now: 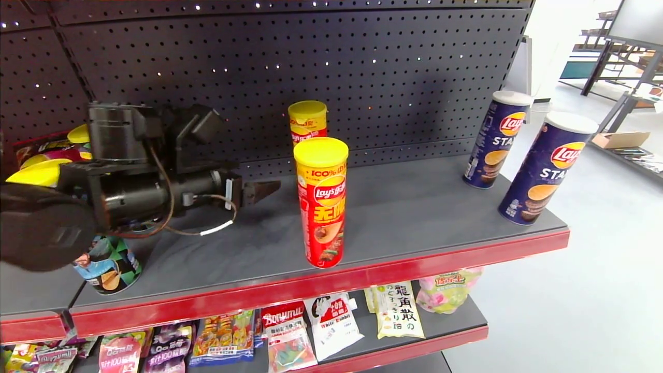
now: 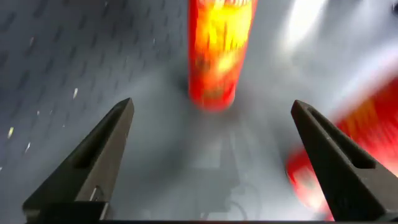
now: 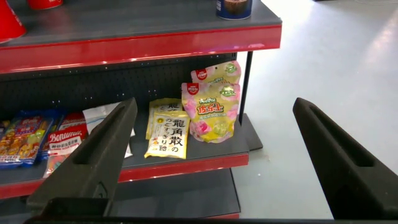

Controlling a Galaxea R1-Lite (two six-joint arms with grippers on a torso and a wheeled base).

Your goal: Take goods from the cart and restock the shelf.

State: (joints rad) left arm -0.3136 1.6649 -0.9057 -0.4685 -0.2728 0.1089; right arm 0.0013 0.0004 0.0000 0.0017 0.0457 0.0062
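A red chip can with a yellow lid [image 1: 321,204] stands upright near the front of the top shelf [image 1: 414,223]. A second red can [image 1: 307,122] stands behind it by the pegboard. My left gripper [image 1: 263,190] hovers over the shelf just left of the front can, apart from it. In the left wrist view this gripper [image 2: 212,107] is open and holds nothing, with one red can [image 2: 214,53] ahead and another red can [image 2: 348,149] off to one side. My right gripper [image 3: 214,107] is open and empty, facing the lower shelf [image 3: 186,165].
Two blue chip cans [image 1: 496,140] [image 1: 546,168] stand at the shelf's right end. A cartoon-printed can [image 1: 109,264] and snack bags [image 1: 49,150] sit under and behind my left arm. Snack bags [image 3: 211,109] line the lower shelf. Open floor lies to the right.
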